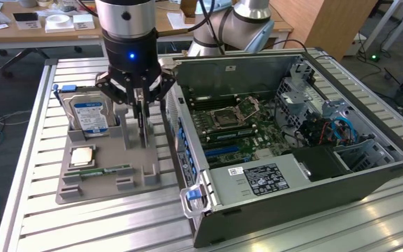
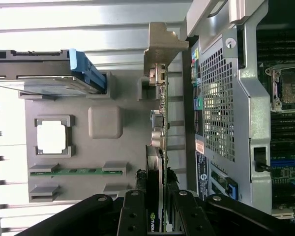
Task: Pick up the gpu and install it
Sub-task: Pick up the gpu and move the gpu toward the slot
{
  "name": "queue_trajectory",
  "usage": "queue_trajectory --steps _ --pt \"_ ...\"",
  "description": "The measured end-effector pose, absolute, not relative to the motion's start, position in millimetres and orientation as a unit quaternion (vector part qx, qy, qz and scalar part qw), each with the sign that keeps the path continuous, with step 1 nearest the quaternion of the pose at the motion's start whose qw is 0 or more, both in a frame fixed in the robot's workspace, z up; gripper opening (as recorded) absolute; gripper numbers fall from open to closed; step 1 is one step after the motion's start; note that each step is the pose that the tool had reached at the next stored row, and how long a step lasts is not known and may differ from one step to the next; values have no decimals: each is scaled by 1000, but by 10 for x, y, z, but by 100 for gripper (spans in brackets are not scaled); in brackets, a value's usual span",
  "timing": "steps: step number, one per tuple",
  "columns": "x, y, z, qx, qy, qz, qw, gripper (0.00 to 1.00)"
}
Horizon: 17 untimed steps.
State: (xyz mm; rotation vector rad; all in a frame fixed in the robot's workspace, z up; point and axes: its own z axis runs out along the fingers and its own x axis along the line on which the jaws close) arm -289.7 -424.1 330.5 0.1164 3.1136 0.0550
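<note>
Surface: ribbed aluminium table (image 1: 103,220), with cluttered desks (image 1: 19,37) behind it. Item, the gpu (image 2: 159,98): slim card seen edge-on, green board with a black cooler on one face, silver bracket (image 2: 162,46) at the far end; it is held on edge in the gripper, lifted clear of its slot in the grey fixture tray (image 1: 96,184), on the tray side just beside the computer case (image 1: 314,194). The gripper (image 2: 156,179) hangs straight above that slot, its black fingers (image 2: 134,211) lying one against each face of the card, the jaws drawn narrow and closed on it. Tray contents: silver hard drive (image 1: 89,115) with a blue-white label, upright in the rear pocket; a square processor (image 1: 82,156) lying flat in its recess; a narrow green memory stick (image 1: 107,170) in the groove nearer the front. Case, side panel off, on the exterior view's right: green motherboard (image 1: 243,131) with an open processor socket (image 1: 231,115), and a labelled power supply (image 1: 257,178) at the near end
</note>
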Motion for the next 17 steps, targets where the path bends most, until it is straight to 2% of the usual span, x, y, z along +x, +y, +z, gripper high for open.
queue_trajectory --steps 17 --pt "-2897 -4241 3525 37 999 18 13 26"
